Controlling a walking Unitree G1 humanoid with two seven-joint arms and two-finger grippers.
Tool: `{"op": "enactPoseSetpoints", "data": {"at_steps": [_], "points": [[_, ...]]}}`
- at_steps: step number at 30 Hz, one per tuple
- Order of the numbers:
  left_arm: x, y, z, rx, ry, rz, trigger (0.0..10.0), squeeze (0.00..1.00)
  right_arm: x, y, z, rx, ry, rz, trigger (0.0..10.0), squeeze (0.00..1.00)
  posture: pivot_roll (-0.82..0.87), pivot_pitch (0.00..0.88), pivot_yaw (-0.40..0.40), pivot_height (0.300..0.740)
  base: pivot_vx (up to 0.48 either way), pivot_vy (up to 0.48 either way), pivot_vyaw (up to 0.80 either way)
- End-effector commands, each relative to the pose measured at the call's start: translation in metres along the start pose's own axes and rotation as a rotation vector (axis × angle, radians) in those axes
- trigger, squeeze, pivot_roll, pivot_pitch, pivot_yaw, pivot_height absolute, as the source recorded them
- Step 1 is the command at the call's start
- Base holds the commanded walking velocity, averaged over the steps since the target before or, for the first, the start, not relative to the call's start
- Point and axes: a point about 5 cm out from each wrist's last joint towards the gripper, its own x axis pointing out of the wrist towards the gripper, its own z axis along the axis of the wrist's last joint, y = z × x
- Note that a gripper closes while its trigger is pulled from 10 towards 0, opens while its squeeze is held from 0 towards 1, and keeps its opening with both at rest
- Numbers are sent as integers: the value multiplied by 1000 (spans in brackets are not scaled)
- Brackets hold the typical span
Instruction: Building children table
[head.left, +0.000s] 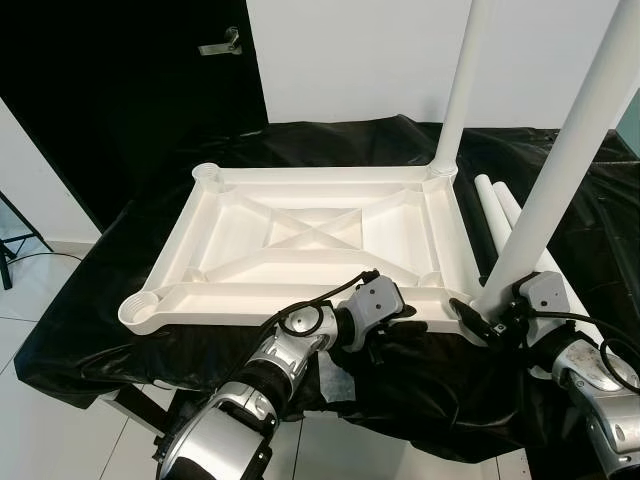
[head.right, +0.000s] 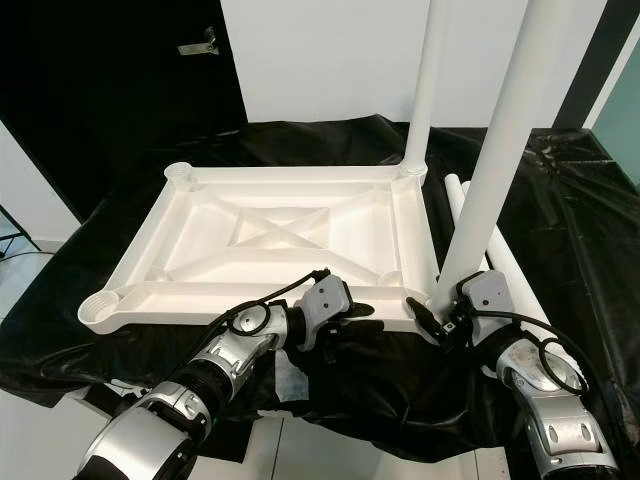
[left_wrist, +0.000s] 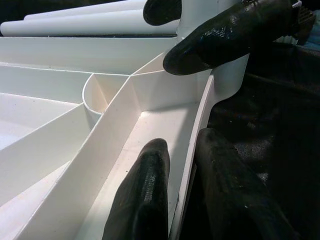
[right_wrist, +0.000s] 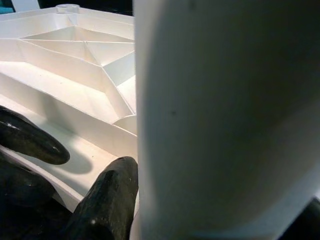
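Grippers: my left gripper (left_wrist: 175, 185) pinches the near rim of the upturned tabletop (head.left: 310, 235), a finger either side | my right gripper (head.left: 478, 318) clamps the near-right leg (head.left: 560, 165) at its socket | tabletop lies on black sheeting (head.left: 120, 330) | second leg (head.left: 463, 85) upright at far-right corner | spare legs (head.left: 500, 205) alongside.
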Motion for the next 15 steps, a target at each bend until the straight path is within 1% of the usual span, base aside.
{"op": "enactPoseSetpoints", "data": {"at_steps": [1, 3, 4, 5, 6, 7, 8, 9, 11, 12, 13, 15], "points": [[-10, -29, -51, -143, 202, -113, 10000, 0, 0, 24, -26, 31, 127, 40, 0, 0, -152, 0, 50, 740, 0, 0, 0], [-11, -29, -51, -142, 203, -114, 10000, 0, 3, 27, -27, 53, 126, 1, 0, 0, -152, 0, 50, 740, 0, 0, 0], [-11, -29, -51, -142, 204, -115, 10000, 0, 6, 32, -28, 95, 115, -72, 0, 0, -153, 0, 52, 740, 0, 0, 0], [-11, -29, -51, -142, 204, -115, 10000, 0, 6, 32, -28, 95, 115, -72, 0, 0, -153, 0, 52, 740, 0, 0, 0], [-11, -29, -51, -142, 204, -115, 10000, 0, 9, 35, -28, 124, 108, -120, 0, 0, -153, 0, 52, 740, 0, 0, 0], [-11, -29, -51, -142, 204, -116, 10000, 0, 12, 40, -30, 168, 101, -236, 0, 0, -155, 0, 53, 740, 0, 0, 0], [-10, -29, -51, -142, 204, -117, 10000, 0, 14, 43, -31, 198, 100, -312, 0, 0, -155, 0, 53, 740, 0, 0, 0], [-10, -29, -51, -141, 205, -118, 10000, 0, 14, 44, -31, 216, 85, -415, 0, 0, -152, 0, 53, 740, 0, 0, 0], [-8, -30, -50, -139, 203, -120, 10000, 0, 13, 43, -30, 287, 62, -596, 0, 0, -148, 0, 52, 740, 0, 0, 0], [-8, -29, -49, -139, 201, -120, 10000, 0, 13, 42, -30, 312, 57, -649, 0, 0, -148, 0, 52, 740, 0, 0, 0], [-8, -29, -49, -139, 201, -120, 10000, 0, 13, 42, -30, 312, 57, -649, 0, 0, -148, 0, 52, 740, 0, 0, 0], [-8, -29, -48, -138, 200, -117, 10000, 0, 17, 37, -26, 388, 50, -760, 0, 0, -146, 0, 54, 740, 0, 0, 0]]}}
